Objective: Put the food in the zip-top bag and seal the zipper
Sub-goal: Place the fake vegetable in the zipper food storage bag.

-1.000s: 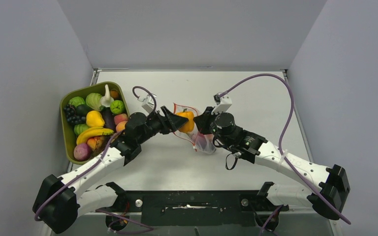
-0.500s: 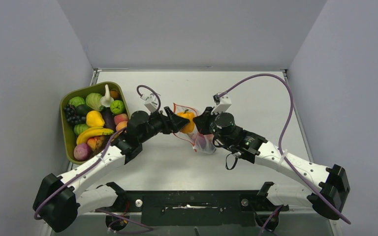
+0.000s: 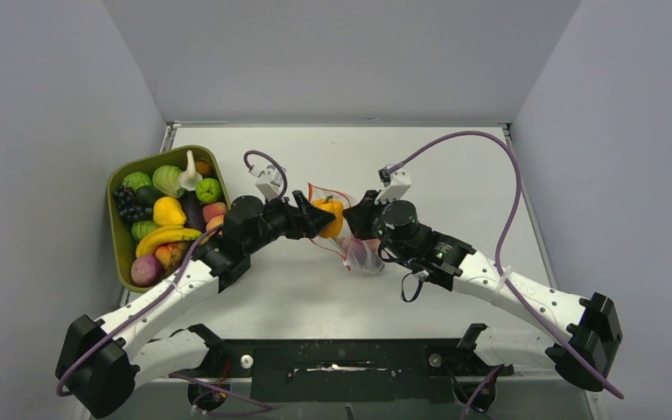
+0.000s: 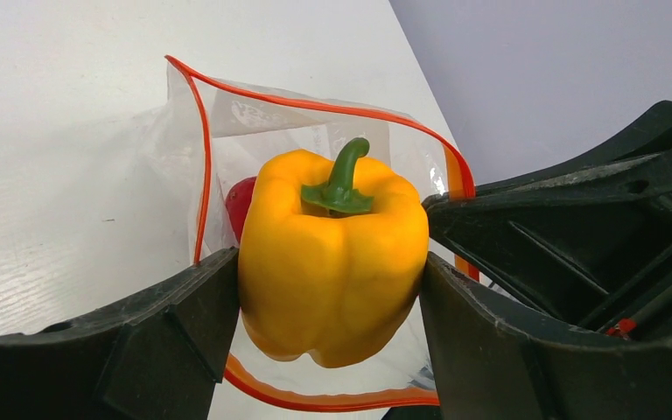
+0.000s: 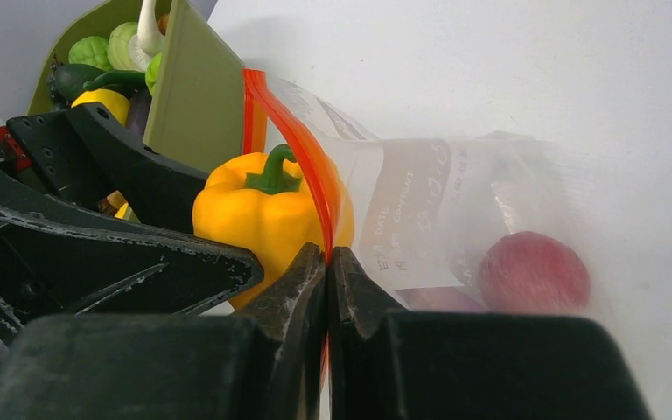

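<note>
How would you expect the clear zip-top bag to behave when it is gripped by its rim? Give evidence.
Probably floppy: the zip-top bag creases and sags where the right gripper pinches its red zipper. Its thin clear film looks light, so it may shift or fold when the yellow pepper pushes in.

On the left side of the table [image 3: 402, 157], the tray [image 3: 114, 229] full of food [image 3: 168, 212]. Near the middle, right of the tray, the zip-top bag [image 3: 356, 254], its mouth to the left and the pepper [image 3: 331, 214] right at that mouth, between the fingers [image 4: 175, 324] of the left gripper [image 3: 315, 216]. Inside the bag, at least two pieces; on the bag's right, the right gripper [image 5: 326, 254], pinched on the zipper [image 4: 205, 157].
</note>
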Robot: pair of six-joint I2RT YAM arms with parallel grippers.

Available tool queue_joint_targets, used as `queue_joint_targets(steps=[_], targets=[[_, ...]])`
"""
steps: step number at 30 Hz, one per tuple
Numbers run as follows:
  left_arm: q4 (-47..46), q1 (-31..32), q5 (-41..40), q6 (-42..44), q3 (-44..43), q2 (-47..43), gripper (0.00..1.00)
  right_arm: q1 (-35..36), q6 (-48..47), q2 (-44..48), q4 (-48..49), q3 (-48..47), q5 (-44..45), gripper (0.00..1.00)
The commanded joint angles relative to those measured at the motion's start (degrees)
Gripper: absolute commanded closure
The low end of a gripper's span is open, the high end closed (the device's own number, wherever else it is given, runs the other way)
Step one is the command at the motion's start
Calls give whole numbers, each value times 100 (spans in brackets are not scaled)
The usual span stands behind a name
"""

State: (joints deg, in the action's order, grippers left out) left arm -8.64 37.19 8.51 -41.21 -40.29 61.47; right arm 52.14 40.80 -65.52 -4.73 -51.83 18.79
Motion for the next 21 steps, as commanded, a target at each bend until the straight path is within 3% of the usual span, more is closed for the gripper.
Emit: queue_joint_targets(steps=[1,17,21], targets=[[-62,27,-234,6,-381,-169,30,-54,-54,47,445,-29,-8,100],[478,31,-376,21,-804,135,27,-90,-133,61,376,-106,-94,100],[574,28,-207,421,-806,-1,19,-93,-126,82,373,-114,-101,100]])
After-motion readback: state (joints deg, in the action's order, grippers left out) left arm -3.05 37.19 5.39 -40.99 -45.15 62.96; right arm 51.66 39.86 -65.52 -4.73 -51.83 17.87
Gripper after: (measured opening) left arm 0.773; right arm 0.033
